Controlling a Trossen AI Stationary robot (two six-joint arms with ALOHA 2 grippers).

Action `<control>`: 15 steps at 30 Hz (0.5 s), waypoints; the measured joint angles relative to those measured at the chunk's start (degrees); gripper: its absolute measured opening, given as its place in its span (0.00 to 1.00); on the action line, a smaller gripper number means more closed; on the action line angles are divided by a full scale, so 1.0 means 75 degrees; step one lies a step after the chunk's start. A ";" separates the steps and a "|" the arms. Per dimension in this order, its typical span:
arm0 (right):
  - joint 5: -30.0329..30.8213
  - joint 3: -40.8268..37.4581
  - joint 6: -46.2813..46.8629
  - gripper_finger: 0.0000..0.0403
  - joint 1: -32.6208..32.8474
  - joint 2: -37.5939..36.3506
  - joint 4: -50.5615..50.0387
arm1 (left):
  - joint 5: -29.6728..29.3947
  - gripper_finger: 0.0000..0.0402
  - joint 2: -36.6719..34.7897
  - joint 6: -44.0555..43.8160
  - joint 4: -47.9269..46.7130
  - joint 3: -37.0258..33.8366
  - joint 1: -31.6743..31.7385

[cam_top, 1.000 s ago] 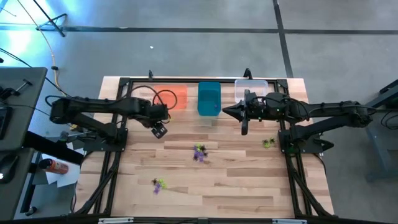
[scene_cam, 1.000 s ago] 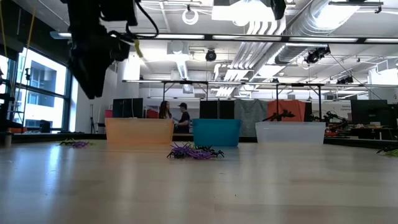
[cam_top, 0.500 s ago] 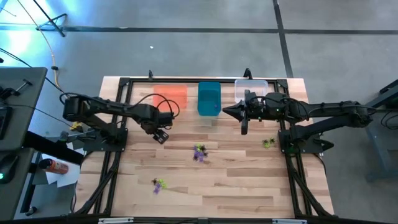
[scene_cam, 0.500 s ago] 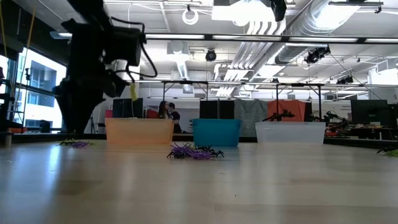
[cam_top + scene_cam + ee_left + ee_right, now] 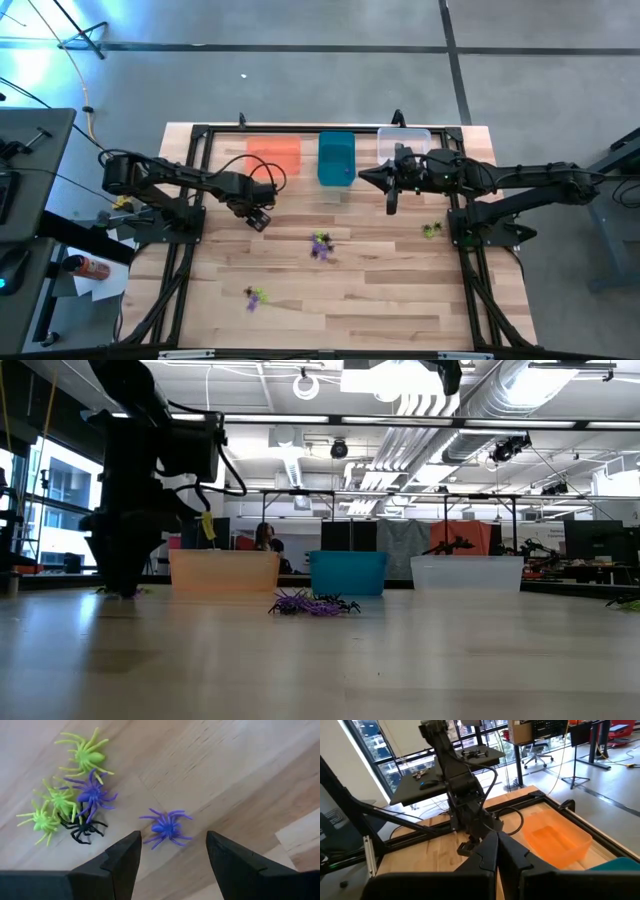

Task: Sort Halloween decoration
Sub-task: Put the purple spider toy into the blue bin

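My left gripper (image 5: 172,857) is open and low over the table. Its fingers stand on either side of a single purple spider (image 5: 166,826) without touching it. A small heap of yellow-green, purple and black spiders (image 5: 75,807) lies on the wood just past it. In the high view my left gripper (image 5: 258,216) sits in front of the orange bin (image 5: 272,155). In the low view it reaches down to table level (image 5: 120,582). My right gripper (image 5: 497,852) is shut and empty, raised near the clear bin (image 5: 404,146).
A teal bin (image 5: 336,158) stands between the orange and clear bins along the far edge. More spider heaps (image 5: 432,229) lie mid-table (image 5: 320,244), toward the near left (image 5: 256,296) and by the right arm's base. Bare wood lies between them. People stand in the room beyond (image 5: 268,540).
My left gripper has come down from well above the table to just over the wood, moving slightly toward the near edge. It now sits over the spiders at the left. The right arm has kept still.
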 joint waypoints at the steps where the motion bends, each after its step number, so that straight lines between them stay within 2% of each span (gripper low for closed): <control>1: 0.0001 0.0000 0.0002 0.00 0.0000 0.0000 0.0000 | 0.0003 0.53 0.0000 0.0042 0.0000 0.0000 0.0000; 15: -0.0002 0.0000 -0.0014 0.00 0.0000 0.0000 -0.0003 | -0.0003 0.53 0.0000 0.0159 0.0215 -0.0015 0.0312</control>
